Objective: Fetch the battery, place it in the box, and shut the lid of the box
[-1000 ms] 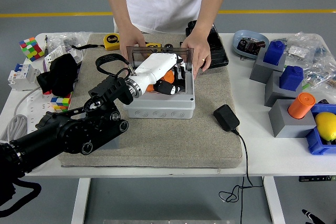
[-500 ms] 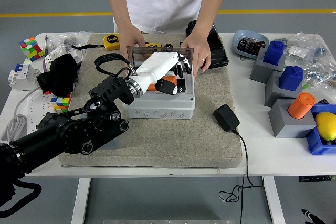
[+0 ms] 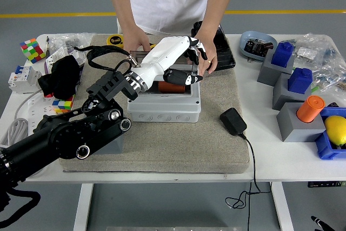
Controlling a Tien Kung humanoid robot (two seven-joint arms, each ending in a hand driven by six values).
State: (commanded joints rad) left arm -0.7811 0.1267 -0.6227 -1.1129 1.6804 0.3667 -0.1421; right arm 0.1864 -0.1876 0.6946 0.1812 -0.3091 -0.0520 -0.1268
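A grey box (image 3: 165,109) stands on the tan mat (image 3: 162,144). An orange battery (image 3: 172,86) lies inside it. The box's dark clear lid (image 3: 136,55) stands upright at the back, mostly hidden by my hand. My left hand (image 3: 190,61), white with black fingertips, hovers above the box's back right part with fingers spread, holding nothing. A person at the far side holds the box at both sides, one hand (image 3: 135,39) at the lid's left, the other (image 3: 208,53) at its right.
A black power adapter (image 3: 233,121) with cable lies right of the box. A black tray (image 3: 223,50) sits behind it. Grey and blue blocks (image 3: 296,82), an orange cylinder (image 3: 310,107) and a yellow fruit (image 3: 336,129) stand right. A colour cube (image 3: 31,50) and black cloth (image 3: 62,74) lie left.
My left hand has risen out of the box, up and to the right, and its fingers have opened. The orange battery stays in the box.
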